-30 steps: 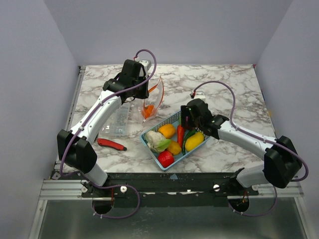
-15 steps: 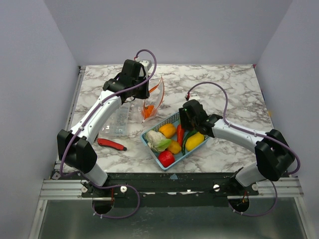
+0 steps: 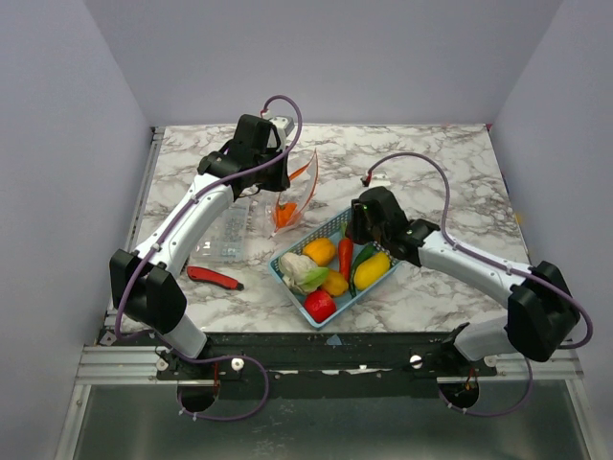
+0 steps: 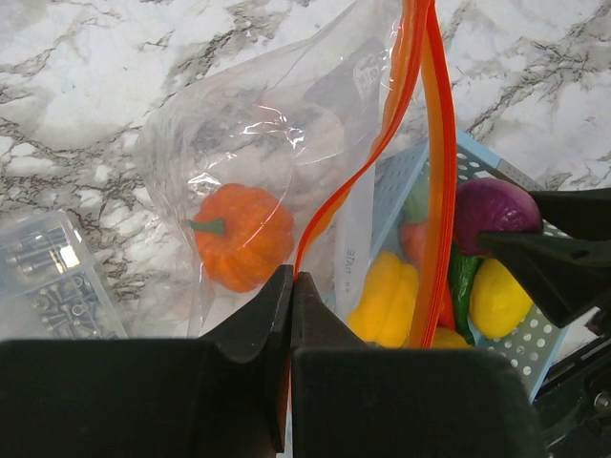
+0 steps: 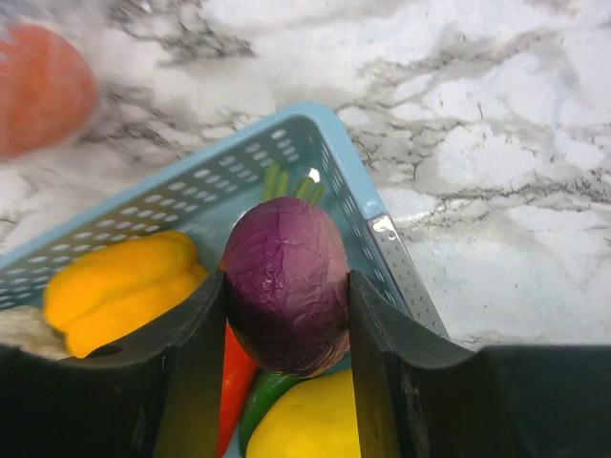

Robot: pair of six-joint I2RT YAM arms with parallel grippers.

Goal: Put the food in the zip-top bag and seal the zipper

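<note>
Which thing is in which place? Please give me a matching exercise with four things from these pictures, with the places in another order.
Things: 1 orange pumpkin; 2 purple cabbage; 3 zipper; 4 red-handled cutter.
Places: A on the table, left of the basket; B gripped by the right hand; C inside the zip-top bag; D pinched by the left hand.
Pairs: 1-C; 2-B; 3-D; 4-A.

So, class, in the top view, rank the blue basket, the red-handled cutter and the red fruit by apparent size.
Largest to smallest:
basket
cutter
red fruit
All sit at similar distance from the camera, so the order is safe.
</note>
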